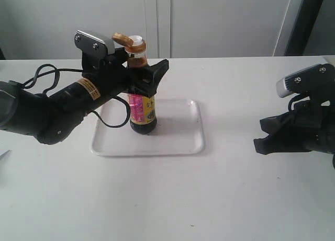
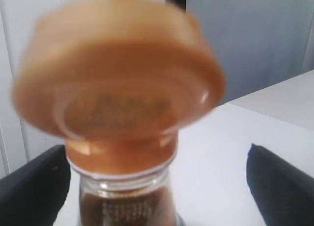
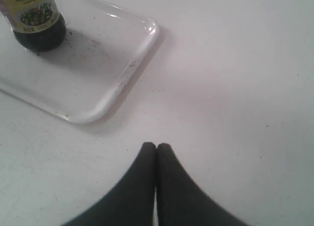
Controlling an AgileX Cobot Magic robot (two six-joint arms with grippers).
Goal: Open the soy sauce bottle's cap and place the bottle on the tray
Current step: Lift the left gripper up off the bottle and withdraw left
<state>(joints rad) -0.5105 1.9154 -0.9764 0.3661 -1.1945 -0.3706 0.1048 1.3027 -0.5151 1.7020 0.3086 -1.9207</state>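
Note:
The soy sauce bottle (image 1: 142,113) stands upright on the white tray (image 1: 178,131), dark liquid inside and a pink and yellow label on its side. Its golden-brown cap (image 1: 125,41) is flipped back on its hinge, baring the white spout. My left gripper (image 1: 144,73) is open, its black fingers (image 2: 279,187) set wide on either side of the glass neck (image 2: 127,201) without touching it. The cap (image 2: 117,74) fills the left wrist view, blurred. My right gripper (image 1: 261,136) hangs shut and empty above the table to the right of the tray; its view shows the bottle's base (image 3: 37,20) and the tray's corner (image 3: 122,74).
A white tabletop surrounds the tray, with a pale wall behind it. A black cable (image 1: 47,71) loops along the left arm. Bare table lies between the tray's edge and the right gripper (image 3: 157,147).

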